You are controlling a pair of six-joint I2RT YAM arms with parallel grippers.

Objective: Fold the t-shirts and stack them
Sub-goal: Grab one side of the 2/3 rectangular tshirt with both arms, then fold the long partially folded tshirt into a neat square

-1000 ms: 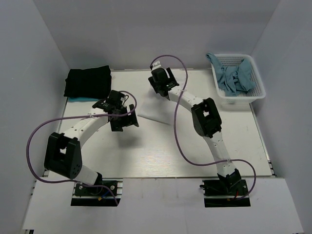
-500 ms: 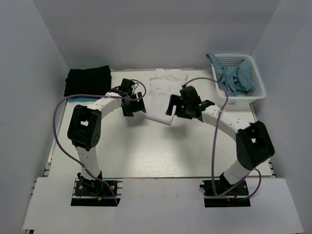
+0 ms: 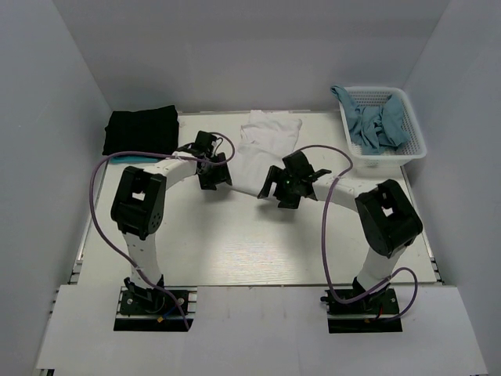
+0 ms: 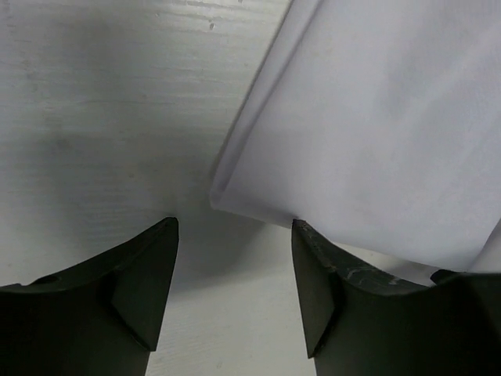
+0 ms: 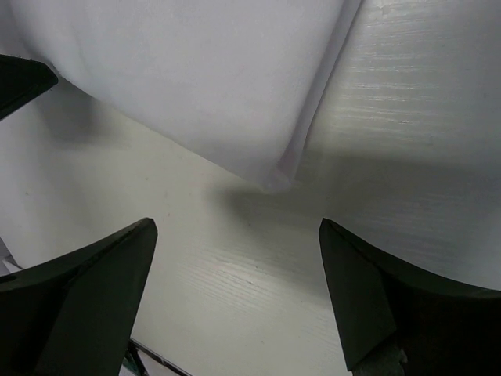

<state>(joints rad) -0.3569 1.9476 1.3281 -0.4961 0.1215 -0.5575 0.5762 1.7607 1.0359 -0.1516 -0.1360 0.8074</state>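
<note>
The white t-shirt [image 3: 264, 149] lies folded lengthwise on the table, running from the back edge toward the middle. My left gripper [image 3: 213, 178] is open at its near left corner, and that corner [image 4: 235, 196] lies just ahead of the fingers, one fingertip [image 4: 309, 251] touching the hem. My right gripper [image 3: 275, 189] is open at the near right corner [image 5: 274, 176], empty, above bare table. The black t-shirt [image 3: 142, 131] sits folded at the back left.
A white basket [image 3: 389, 160] at the back right holds crumpled blue-grey cloths [image 3: 376, 121]. A light blue cloth [image 3: 124, 159] peeks out under the black t-shirt. White walls enclose the table [image 3: 258, 243] on three sides.
Both arms swung in. The right gripper came from the back of the table to the white t-shirt's near right corner; the left moved to its near left corner. The shirt now lies uncovered.
</note>
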